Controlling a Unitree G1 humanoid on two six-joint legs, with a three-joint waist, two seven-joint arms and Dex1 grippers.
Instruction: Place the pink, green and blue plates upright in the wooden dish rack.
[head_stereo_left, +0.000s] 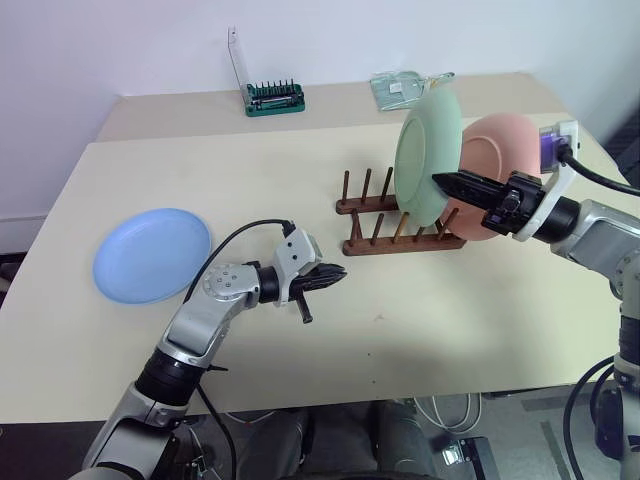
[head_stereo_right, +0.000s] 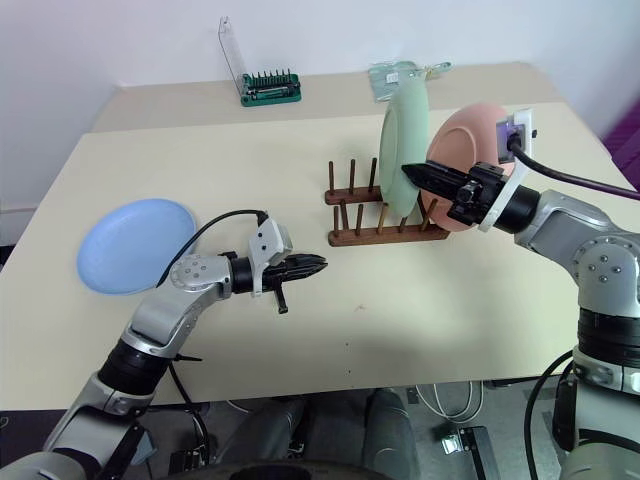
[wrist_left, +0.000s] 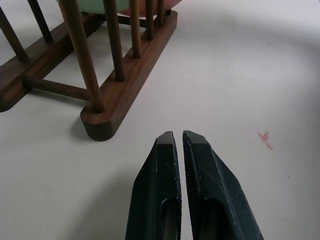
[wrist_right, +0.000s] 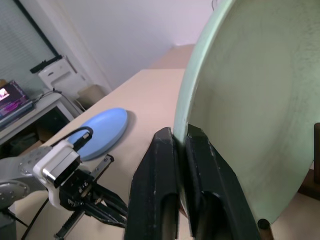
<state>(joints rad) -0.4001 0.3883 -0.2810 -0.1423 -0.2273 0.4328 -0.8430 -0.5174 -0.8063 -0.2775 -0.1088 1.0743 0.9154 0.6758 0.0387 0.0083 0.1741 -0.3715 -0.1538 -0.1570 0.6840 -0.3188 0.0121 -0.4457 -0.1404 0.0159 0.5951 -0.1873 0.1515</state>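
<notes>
Currently my right end effector (head_stereo_right: 412, 172) reaches in level from the right side, its two black fingers pinching the rim of the green plate (head_stereo_left: 428, 160). The right wrist view shows the rim edge sitting between the fingertips (wrist_right: 167, 145), so I read it as grasping the green plate, though the fingers look only lightly closed. The green plate stands upright among the pegs of the wooden dish rack (head_stereo_left: 400, 222), directly ahead of that end effector. The pink plate (head_stereo_left: 497, 170) stands upright just behind the green one, partly hidden by my right wrist; its lower edge sits at the rack's right end.

My left end effector (head_stereo_left: 338, 272) hovers just over the surface (head_stereo_left: 420, 320), clenched with nothing held; the left wrist view shows the fingers (wrist_left: 162, 180) almost touching. The rack's near rail lies ahead of it and a little to its right, apart from the tips. A small reddish mark (wrist_left: 265, 138) shows on the surface near the fingertips.

The blue plate (head_stereo_left: 152, 253) lies flat on the surface, well off to the left of my left end effector, behind its elbow side.

Beyond the rack, at the back of the surface, sit a green tool holder (head_stereo_left: 275, 97) with its clear lid raised and a clear packet (head_stereo_left: 400, 88).
</notes>
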